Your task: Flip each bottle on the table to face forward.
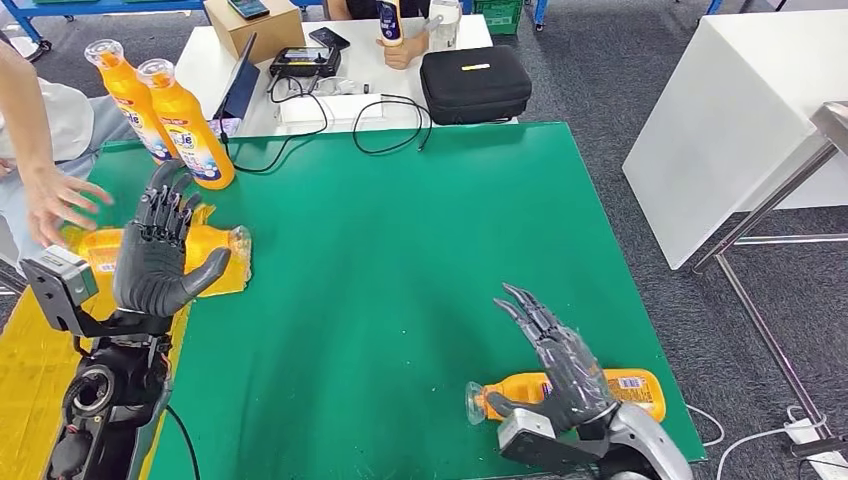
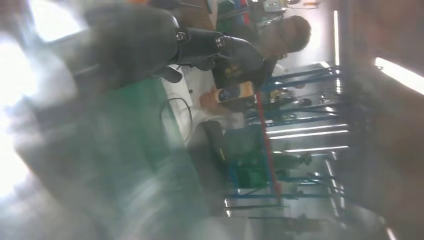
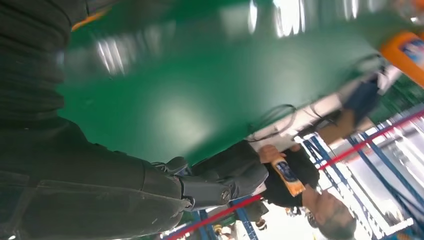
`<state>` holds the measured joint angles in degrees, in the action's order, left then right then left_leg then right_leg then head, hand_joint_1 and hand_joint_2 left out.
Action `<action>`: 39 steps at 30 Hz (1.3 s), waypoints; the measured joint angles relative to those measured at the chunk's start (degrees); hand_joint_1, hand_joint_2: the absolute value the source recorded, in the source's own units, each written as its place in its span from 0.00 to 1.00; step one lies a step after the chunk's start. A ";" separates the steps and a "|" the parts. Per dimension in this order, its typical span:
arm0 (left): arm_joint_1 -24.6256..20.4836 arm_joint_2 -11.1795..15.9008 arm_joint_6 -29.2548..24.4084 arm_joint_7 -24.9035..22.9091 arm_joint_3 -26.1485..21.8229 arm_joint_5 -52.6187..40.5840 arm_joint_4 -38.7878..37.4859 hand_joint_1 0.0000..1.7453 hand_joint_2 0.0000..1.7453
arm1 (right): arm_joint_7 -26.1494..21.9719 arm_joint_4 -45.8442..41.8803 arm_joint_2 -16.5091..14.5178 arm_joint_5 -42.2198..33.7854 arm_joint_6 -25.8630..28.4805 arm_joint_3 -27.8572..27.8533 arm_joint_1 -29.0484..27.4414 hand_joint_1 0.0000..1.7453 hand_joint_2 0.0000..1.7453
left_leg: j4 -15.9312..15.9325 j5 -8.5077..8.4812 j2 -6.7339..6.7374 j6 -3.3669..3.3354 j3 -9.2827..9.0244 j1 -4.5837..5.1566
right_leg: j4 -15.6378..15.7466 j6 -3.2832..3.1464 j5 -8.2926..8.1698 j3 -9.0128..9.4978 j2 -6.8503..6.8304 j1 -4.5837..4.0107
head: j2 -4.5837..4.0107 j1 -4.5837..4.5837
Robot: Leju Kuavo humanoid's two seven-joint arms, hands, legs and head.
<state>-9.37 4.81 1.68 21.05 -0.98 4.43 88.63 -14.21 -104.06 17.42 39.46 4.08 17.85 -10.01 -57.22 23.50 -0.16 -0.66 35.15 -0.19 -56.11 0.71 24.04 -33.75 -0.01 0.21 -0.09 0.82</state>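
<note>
Two orange plastic bottles with clear caps (image 1: 160, 115) stand upright at the green table's (image 1: 400, 260) far left corner. A third orange bottle (image 1: 215, 255) lies beside the raised, spread, empty left hand (image 1: 160, 255). A fourth orange bottle (barcode label up) (image 1: 630, 388) lies at the near right edge under the right hand (image 1: 555, 355), fingers apart above it.

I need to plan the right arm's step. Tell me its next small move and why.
Probably lower the right hand and close it around the lying bottle. In the head view that hand hovers open, fingers spread, directly over the bottle, which lies on its side on the green table near the front edge, apparently not yet gripped.
</note>
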 joint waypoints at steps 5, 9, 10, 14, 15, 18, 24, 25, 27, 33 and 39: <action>0.56 -0.75 -1.36 0.24 -0.66 0.10 -0.56 0.00 1.00 | 0.39 -3.83 8.06 -2.13 -1.45 -4.04 -4.02 0.00 1.00 | -0.01 0.01 -0.01 -0.02 0.00 0.02 | 0.00 0.01 0.00 -0.01 0.00 0.03 | 0.01 0.01; 0.54 -1.10 -2.35 0.24 -0.76 -0.05 -0.93 0.00 1.00 | -0.27 -5.47 11.40 -3.04 -1.56 -7.78 -7.01 0.00 1.00 | -0.01 0.02 -0.01 -0.02 -0.01 0.01 | 0.00 0.01 0.00 -0.01 0.01 0.02 | 0.01 0.01; 0.51 -1.14 -2.50 0.24 -0.74 -0.10 -1.06 0.00 1.00 | -0.48 -5.70 12.07 -3.09 -1.64 -8.64 -7.81 0.00 1.00 | -0.01 0.02 -0.01 -0.02 -0.02 0.01 | 0.00 0.01 0.00 -0.02 0.01 0.01 | 0.01 0.02; 0.31 -1.20 -3.04 0.20 -0.67 -0.51 -1.76 0.00 1.00 | -0.51 -6.03 14.77 -3.53 -2.69 -12.26 -11.06 0.00 1.00 | 0.00 0.03 0.00 -0.03 -0.01 0.01 | 0.00 0.01 0.00 -0.02 0.01 0.01 | 0.00 0.01; 0.23 -1.23 -3.09 0.19 -0.67 -0.60 -2.00 0.00 1.00 | -0.43 -6.02 15.30 -3.73 -3.04 -13.24 -11.74 0.00 1.00 | 0.00 0.03 0.01 -0.03 -0.01 0.01 | 0.00 0.02 0.01 -0.02 0.01 0.01 | 0.00 0.01; 0.03 -1.40 -3.17 0.14 -0.65 -0.65 -2.76 0.00 1.00 | -0.31 -5.78 16.40 -4.34 -4.38 -15.67 -13.08 0.00 1.00 | -0.01 0.03 0.04 -0.04 -0.03 0.01 | 0.00 0.02 0.01 -0.02 0.02 0.02 | -0.01 0.01; -0.13 -1.55 -3.23 0.11 -0.63 -0.64 -3.76 0.00 1.00 | -0.32 -5.04 17.38 -4.72 -5.31 -17.95 -14.17 0.00 1.00 | -0.01 0.03 0.04 -0.04 -0.05 0.02 | 0.01 0.02 0.00 -0.01 0.02 0.02 | 0.01 0.02; -0.14 -1.55 -3.22 0.11 -0.63 -0.64 -3.86 0.00 1.00 | -0.32 -4.97 17.44 -4.73 -5.38 -18.15 -14.23 0.00 1.00 | -0.01 0.03 0.04 -0.04 -0.05 0.02 | 0.01 0.02 0.00 -0.01 0.02 0.02 | 0.01 0.02; -0.19 -1.56 -3.21 0.11 -0.62 -0.64 -4.03 0.00 1.00 | -0.31 -4.85 17.56 -4.73 -5.51 -18.39 -14.30 0.00 1.00 | -0.01 0.03 0.05 -0.04 -0.05 0.01 | 0.00 0.02 0.00 -0.02 0.02 0.01 | 0.01 0.01; -0.34 -1.57 -3.21 0.11 -0.59 -0.64 -4.33 0.00 1.00 | -0.31 -4.53 17.91 -4.73 -5.57 -18.63 -14.36 0.00 1.00 | -0.01 0.03 0.05 -0.04 -0.05 0.01 | 0.00 0.02 0.01 -0.02 0.03 0.01 | 0.01 0.00; -0.52 -1.62 -3.21 0.08 -0.53 -0.63 -4.44 0.00 1.00 | -0.14 -4.30 18.02 -4.78 -6.16 -18.80 -14.47 0.00 1.00 | -0.01 0.03 0.05 -0.04 -0.05 0.01 | 0.01 0.02 0.01 -0.02 0.03 0.01 | 0.01 0.02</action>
<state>-9.88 3.19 -1.53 21.13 -1.51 3.80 84.19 -14.35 -108.36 35.45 34.68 -2.08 -0.95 -24.48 -57.22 23.54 -0.11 -0.70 35.09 -0.18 -56.11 0.74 24.05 -33.76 0.02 0.22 -0.09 0.84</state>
